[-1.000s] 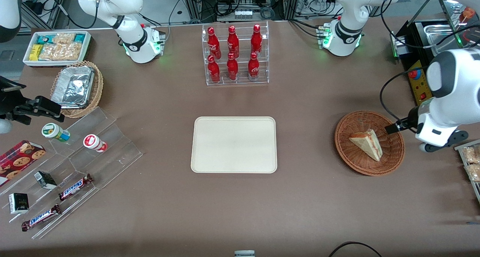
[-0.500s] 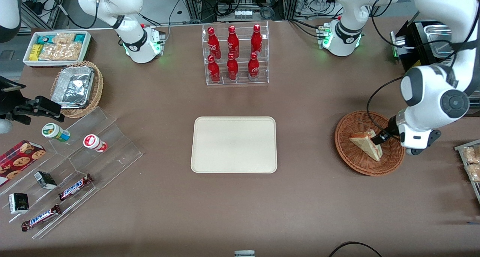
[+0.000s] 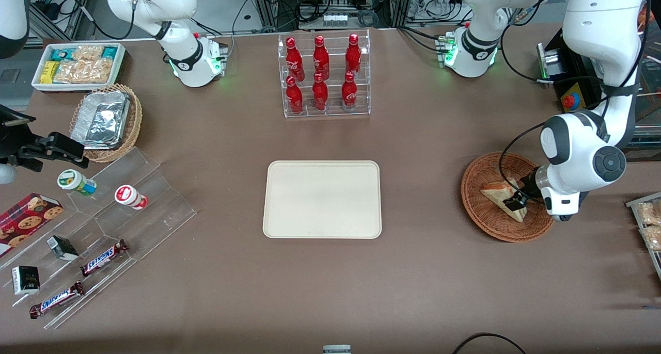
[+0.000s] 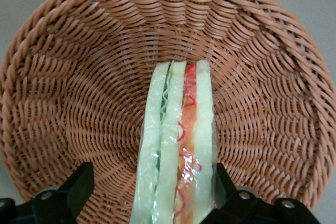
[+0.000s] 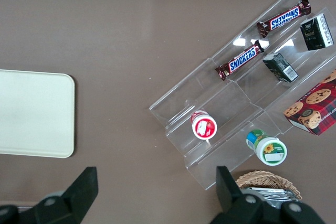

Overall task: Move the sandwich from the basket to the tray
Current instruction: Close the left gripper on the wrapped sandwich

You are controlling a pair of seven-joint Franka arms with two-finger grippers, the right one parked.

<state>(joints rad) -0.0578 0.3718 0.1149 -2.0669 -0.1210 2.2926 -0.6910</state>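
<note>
The sandwich (image 3: pixel 497 194) lies in the reddish-brown wicker basket (image 3: pixel 485 224), toward the working arm's end of the table. My gripper (image 3: pixel 515 202) is above the basket and open. Its fingers are above the wider end of the sandwich. In the left wrist view the sandwich (image 4: pixel 178 129) stands on edge between the two black fingers (image 4: pixel 79 186), with green and red-orange filling showing, on the basket's weave (image 4: pixel 79 77). One finger appears close to the bread; the other stands a gap away. The cream tray (image 3: pixel 323 199) lies bare at the table's middle, and also shows in the right wrist view (image 5: pixel 31 114).
A clear rack of red bottles (image 3: pixel 325 75) stands farther from the camera than the tray. An acrylic stand with snacks (image 3: pixel 103 225), a tan basket of foil containers (image 3: pixel 106 121) and a white snack bin (image 3: pixel 77 65) lie toward the parked arm's end. A snack tray (image 3: pixel 648 225) sits beside the basket.
My arm has moved down over the basket. The gripper has come down toward the sandwich. The sandwich has not moved.
</note>
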